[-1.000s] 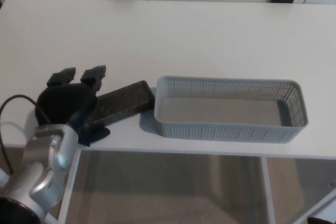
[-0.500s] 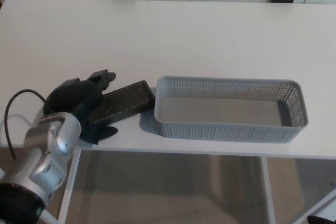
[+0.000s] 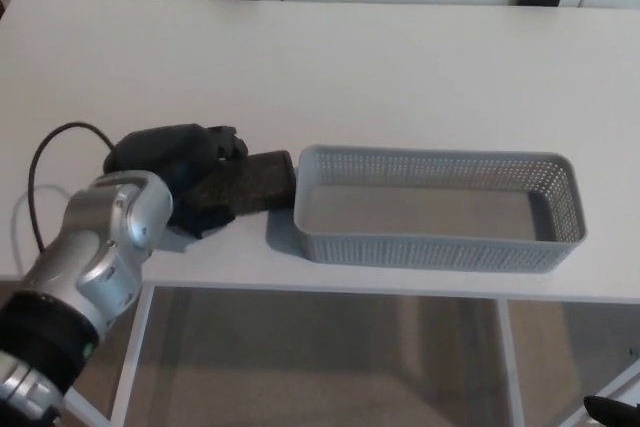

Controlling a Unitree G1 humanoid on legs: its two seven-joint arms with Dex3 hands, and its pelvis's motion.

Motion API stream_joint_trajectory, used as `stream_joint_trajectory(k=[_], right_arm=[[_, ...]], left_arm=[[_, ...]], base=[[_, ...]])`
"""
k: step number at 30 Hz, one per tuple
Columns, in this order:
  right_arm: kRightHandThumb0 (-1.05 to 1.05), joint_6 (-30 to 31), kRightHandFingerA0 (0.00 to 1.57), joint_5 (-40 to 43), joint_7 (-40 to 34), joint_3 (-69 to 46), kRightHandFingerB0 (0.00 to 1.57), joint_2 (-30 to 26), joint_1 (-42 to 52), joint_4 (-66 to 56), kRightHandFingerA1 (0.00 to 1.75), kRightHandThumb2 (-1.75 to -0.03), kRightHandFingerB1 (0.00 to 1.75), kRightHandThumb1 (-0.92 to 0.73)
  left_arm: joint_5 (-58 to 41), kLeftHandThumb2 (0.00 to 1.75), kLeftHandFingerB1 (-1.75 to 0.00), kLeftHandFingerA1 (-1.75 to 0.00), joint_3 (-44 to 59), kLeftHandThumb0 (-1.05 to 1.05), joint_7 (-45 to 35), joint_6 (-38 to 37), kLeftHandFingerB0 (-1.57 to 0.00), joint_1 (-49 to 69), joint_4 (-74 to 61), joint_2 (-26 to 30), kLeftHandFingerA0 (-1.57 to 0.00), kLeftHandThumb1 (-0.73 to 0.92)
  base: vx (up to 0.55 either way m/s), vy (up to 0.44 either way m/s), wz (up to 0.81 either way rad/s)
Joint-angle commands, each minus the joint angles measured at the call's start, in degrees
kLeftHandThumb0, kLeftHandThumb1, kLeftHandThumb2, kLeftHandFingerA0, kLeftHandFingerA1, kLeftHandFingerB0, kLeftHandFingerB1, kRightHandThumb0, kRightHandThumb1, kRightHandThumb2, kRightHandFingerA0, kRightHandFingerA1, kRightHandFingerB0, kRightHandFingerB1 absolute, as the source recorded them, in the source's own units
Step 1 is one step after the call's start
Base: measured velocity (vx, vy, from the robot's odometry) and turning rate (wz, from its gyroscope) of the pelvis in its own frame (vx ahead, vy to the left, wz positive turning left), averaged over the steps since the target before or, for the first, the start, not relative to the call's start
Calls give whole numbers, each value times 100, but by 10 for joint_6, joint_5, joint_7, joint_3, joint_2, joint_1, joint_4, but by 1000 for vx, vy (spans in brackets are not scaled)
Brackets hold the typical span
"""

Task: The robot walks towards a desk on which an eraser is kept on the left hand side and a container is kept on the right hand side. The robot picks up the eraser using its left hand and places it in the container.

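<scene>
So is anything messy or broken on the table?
Nothing stands out. The grey container sits flat near the front edge of the white desk and looks empty. The dark eraser lies at a slant right beside it, with the left hand wrapped over its near end. No spills or damage show.

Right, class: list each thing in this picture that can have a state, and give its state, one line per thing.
Eraser: lying flat on the desk, its left end covered by the left hand, right end close to the container.
Left hand: fingers closed over the eraser, not lifted.
Container: upright on the desk, empty.
Right hand: barely in view.
Desk: holding eraser and container.
</scene>
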Motion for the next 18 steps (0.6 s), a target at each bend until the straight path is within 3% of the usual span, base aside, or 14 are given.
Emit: stream_joint_trajectory(k=[1, 2, 3, 6, 7, 8, 9, 10, 12, 13, 14, 15, 17, 18], right_arm=[[-13, 11, 35, 3, 6, -3, 21, -13, -1, -1, 58, -89, 51, -47], [-15, 12, 43, 5, 8, -4, 32, -13, -1, -1, 42, -59, 37, -66], [-15, 9, 43, 7, 10, -5, 32, -14, -2, 1, 43, -59, 37, -66], [-14, 11, 43, 14, 14, -9, 32, -12, -4, 5, 43, -59, 37, -66], [-14, 13, 43, 16, 15, -9, 32, -11, -4, 4, 43, -59, 37, -66], [-13, 11, 36, 14, 15, -9, 21, -11, -4, 5, 58, -89, 51, -46], [-13, 11, 36, 14, 14, -9, 21, -10, -4, 4, 58, -89, 51, -46], [-15, 12, 44, 13, 13, -8, 33, -10, -4, 5, 43, -59, 37, -66], [-15, 11, 44, 8, 12, -7, 33, -12, -2, 4, 43, -59, 37, -66], [-13, 9, 36, 6, 12, -6, 21, -13, -3, 5, 58, -89, 51, -46], [-15, 9, 44, 6, 12, -6, 33, -13, -4, 6, 43, -59, 37, -66], [-13, 11, 36, 7, 12, -6, 22, -13, -6, 6, 58, -89, 51, -46], [-13, 13, 36, 7, 13, -7, 22, -14, -8, 6, 58, -89, 51, -46], [-13, 11, 36, 4, 11, -6, 22, -15, -6, 5, 58, -88, 51, -46]], left_arm=[[17, 47, -102, -175, -15, -26, -14, 8, -52, 35, 7, 2, -52, 78], [12, 54, -94, -170, -7, -27, -4, 5, -49, 38, 7, 0, -54, 83], [6, 59, -58, -164, 3, -29, 15, -10, -62, 46, 3, 1, -58, 79], [-4, 64, -46, -153, 19, -30, 31, -36, -61, 52, 6, 5, -60, 78], [-5, 64, -46, -153, 24, -30, 33, -39, -61, 53, 6, 4, -60, 78], [-16, 63, -49, -157, 42, -27, 47, -40, -67, 59, 3, -1, -62, 77], [-22, 63, -49, -157, 53, -27, 49, -38, -67, 61, 2, -4, -62, 77], [-35, 63, -49, -156, 68, -26, 43, -33, -67, 62, 0, -10, -65, 78], [-56, 64, -53, -148, 101, -24, 52, -34, -71, 70, -8, -20, -71, 82], [-66, 68, -58, -143, 121, -25, 59, -29, -73, 72, -13, -27, -72, 82], [-74, 65, -65, -144, 136, -25, 64, -27, -72, 73, -16, -32, -70, 86], [-90, 69, -78, -150, 163, -26, 70, -28, -70, 70, -20, -39, -73, 86], [-102, 69, -78, -150, 188, -26, 74, -30, -70, 68, -24, -47, -73, 86], [-111, 69, -78, -143, 214, -28, 84, -13, -74, 65, -45, -56, -83, 85]], base=[[0, 0, 0], [0, 0, 0], [0, 0, 0], [0, 0, 0], [0, 0, 0], [0, 0, 0], [0, 0, 0], [0, 0, 0], [0, 0, 0], [0, 0, 0], [0, 0, 0], [0, 0, 0], [0, 0, 0], [0, 0, 0]])
